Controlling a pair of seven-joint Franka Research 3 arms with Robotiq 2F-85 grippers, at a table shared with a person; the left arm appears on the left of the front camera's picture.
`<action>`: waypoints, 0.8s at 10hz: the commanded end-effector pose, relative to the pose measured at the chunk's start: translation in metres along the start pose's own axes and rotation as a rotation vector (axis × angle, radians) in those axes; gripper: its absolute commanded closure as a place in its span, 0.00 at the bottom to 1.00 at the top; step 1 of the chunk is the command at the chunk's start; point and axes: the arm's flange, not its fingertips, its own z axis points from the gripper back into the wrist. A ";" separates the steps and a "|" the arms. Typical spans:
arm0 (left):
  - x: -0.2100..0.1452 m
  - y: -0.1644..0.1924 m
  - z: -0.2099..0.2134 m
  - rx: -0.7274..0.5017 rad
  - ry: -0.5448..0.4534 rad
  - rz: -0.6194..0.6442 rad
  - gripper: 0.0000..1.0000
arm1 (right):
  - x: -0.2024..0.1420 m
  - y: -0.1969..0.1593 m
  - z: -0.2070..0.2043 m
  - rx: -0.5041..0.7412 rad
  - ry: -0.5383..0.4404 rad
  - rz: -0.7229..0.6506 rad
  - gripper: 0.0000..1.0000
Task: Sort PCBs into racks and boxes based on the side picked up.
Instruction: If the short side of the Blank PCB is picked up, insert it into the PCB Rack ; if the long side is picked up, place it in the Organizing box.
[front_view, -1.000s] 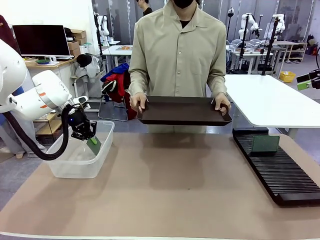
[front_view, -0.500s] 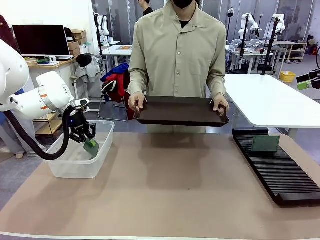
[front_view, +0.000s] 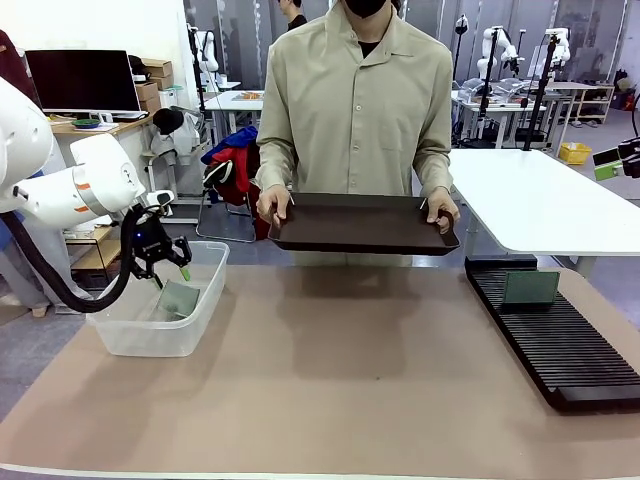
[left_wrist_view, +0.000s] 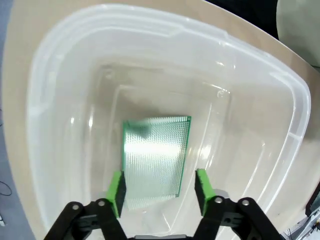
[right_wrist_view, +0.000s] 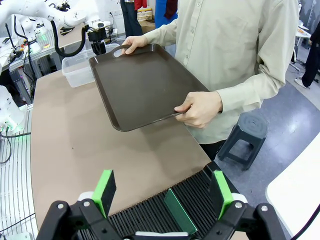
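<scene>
Left claw (left_wrist_view: 159, 189) open above one PCB (left_wrist_view: 154, 160) in tub (left_wrist_view: 60, 75)

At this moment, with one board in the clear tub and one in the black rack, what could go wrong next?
1. The left gripper, jaws open, hangs just over the PCB in the clear tub; lifting off-line could clip the wall.
2. The other board stands upright in the rack; a nudge from the right gripper above it may tip it.

White arm (front_view: 70, 190) — black cable, green-padded end effector (left_wrist_view: 158, 187); person (front_view: 355, 120) — beige shirt.
</scene>
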 end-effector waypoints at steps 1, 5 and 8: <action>-0.016 -0.004 0.017 0.054 -0.043 0.011 0.01 | 0.000 0.000 -0.001 -0.006 0.001 -0.001 0.00; -0.038 -0.029 0.050 0.012 -0.158 -0.087 0.00 | 0.000 0.000 -0.001 -0.006 0.001 -0.001 0.00; -0.025 -0.028 0.055 0.015 -0.114 -0.060 0.00 | 0.000 0.000 -0.001 -0.006 0.001 -0.001 0.00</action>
